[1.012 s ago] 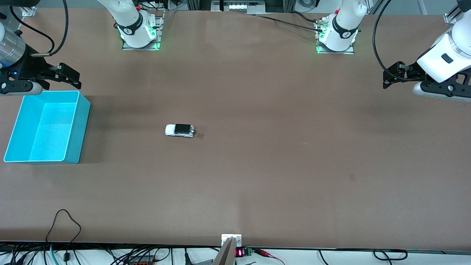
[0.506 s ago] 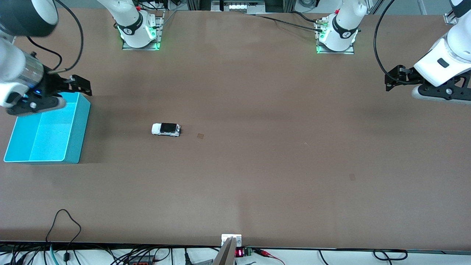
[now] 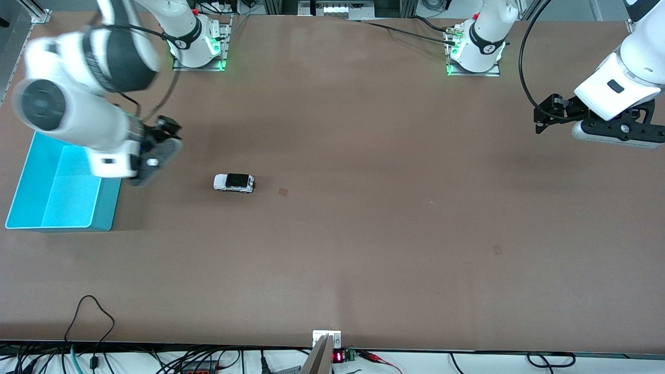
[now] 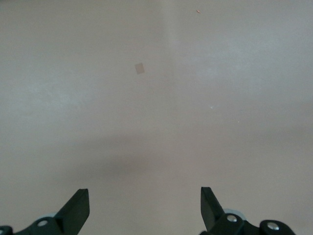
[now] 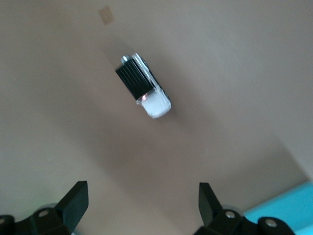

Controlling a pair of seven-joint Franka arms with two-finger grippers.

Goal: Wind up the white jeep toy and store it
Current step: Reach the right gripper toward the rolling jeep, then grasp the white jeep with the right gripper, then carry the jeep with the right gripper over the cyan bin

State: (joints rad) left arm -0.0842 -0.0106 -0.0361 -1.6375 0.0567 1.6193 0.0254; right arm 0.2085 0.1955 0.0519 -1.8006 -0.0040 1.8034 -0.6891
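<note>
Brown table (image 3: 363, 234), white jeep toy (image 3: 234, 182) parked alone, right gripper (image 3: 165, 136) and left gripper (image 3: 545, 111) both spread wide, empty.

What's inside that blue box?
The bin looks empty where its floor shows. The right arm covers its corner farthest from the camera, so that part is unseen. The jeep sits on the table.

Open cyan plastic rectangular bin (image 3: 57, 200) standing on brown table (image 3: 363, 234) at the right arm's end. Small square brown patch (image 3: 282, 191) lying flat near the middle. Black looped cable (image 3: 91, 322) at the nearest edge.
</note>
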